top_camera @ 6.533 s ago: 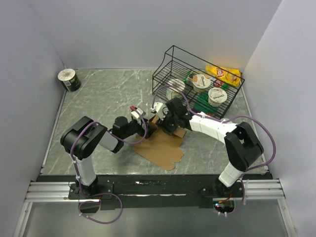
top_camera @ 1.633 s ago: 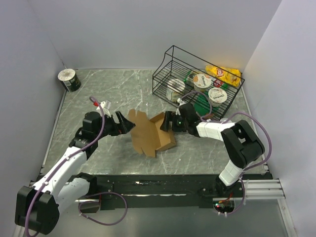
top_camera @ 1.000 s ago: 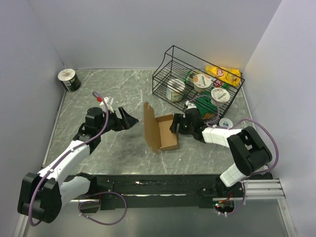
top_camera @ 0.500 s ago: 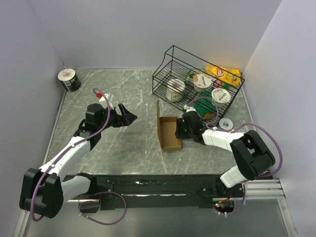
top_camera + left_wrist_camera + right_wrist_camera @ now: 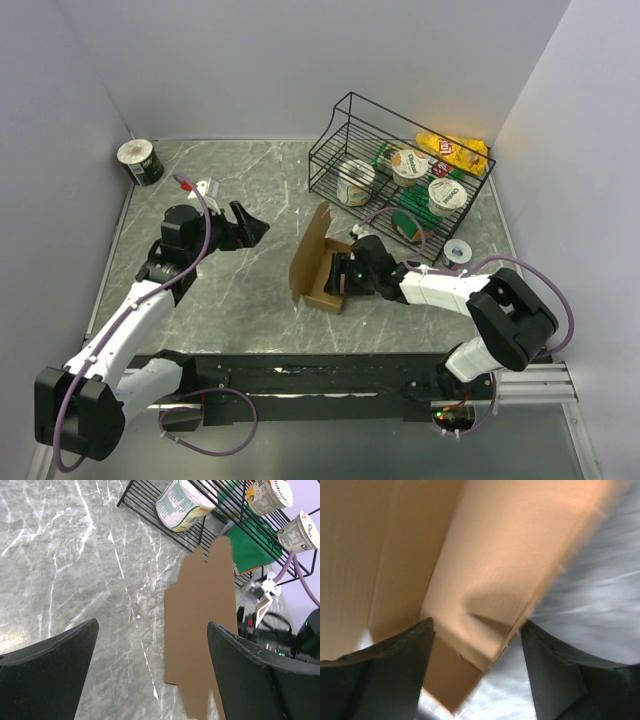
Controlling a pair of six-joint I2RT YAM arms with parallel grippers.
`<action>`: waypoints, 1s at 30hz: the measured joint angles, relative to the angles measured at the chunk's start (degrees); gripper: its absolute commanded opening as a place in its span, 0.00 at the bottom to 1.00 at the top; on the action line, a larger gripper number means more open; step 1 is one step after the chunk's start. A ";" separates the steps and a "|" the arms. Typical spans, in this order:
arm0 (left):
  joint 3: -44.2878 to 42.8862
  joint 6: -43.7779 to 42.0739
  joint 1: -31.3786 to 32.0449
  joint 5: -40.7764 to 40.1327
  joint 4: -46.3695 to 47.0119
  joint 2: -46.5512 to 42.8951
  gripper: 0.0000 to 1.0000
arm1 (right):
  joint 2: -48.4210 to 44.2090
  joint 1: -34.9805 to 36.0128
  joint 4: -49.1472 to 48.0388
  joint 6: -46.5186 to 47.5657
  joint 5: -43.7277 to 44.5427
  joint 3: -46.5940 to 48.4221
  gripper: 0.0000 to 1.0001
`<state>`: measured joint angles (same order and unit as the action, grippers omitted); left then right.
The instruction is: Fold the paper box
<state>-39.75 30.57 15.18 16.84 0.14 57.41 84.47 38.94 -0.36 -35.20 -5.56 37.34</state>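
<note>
Since a moment ago the paper box has slid a little toward 9 o'clock on the table and turned, so its long axis now runs from roughly 1 o'clock to 7 o'clock in the overhead view. Its lid panel stands up along the 10 o'clock side, tilted outward. It sits mid-table, near the wire basket but apart from it. The right gripper is hard against the tray's 3 o'clock wall. In the wrist view a corner of cardboard fills the space between its spread fingers. Whether they are pinching that wall or only straddling it, I cannot tell. The left gripper hangs well apart at about 10 o'clock from the box, jaws wide and empty, aimed at the lid's outer face (plain brown from that side). The right arm is much the nearer, so closing the lid would, I judge, mean pressing that raised panel over toward 3 o'clock.
</note>
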 measured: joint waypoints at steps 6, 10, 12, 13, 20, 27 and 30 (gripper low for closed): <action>-2.47 -1.99 0.00 -1.57 -5.05 -1.88 0.96 | 0.61 5.29 -0.17 -3.58 -3.17 1.38 0.89; -3.72 -3.52 -0.15 -2.54 -7.54 -3.54 0.96 | 0.52 7.87 0.24 -3.76 -2.84 3.41 0.93; -4.24 -4.44 -0.28 -2.80 -8.63 -4.15 0.96 | -1.64 8.70 1.25 -3.02 -2.05 2.84 0.95; -4.33 -4.63 -0.39 -2.78 -8.74 -4.37 0.96 | -3.39 8.92 1.75 -2.38 -1.46 2.10 0.97; -4.26 -5.95 -0.83 -1.53 -9.14 -5.42 0.96 | -22.82 4.81 5.99 10.60 2.03 -0.46 1.00; 0.96 -5.18 -0.87 2.08 -6.16 -10.10 0.96 | -18.95 -14.34 1.66 24.76 -11.45 3.43 0.99; 3.26 -3.82 -0.87 3.17 -4.85 -11.87 0.96 | -12.26 -17.73 -0.94 30.73 -18.05 7.43 0.99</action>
<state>-36.49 26.74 14.31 20.01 -4.71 45.54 72.20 21.21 -1.30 -4.47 -23.62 44.77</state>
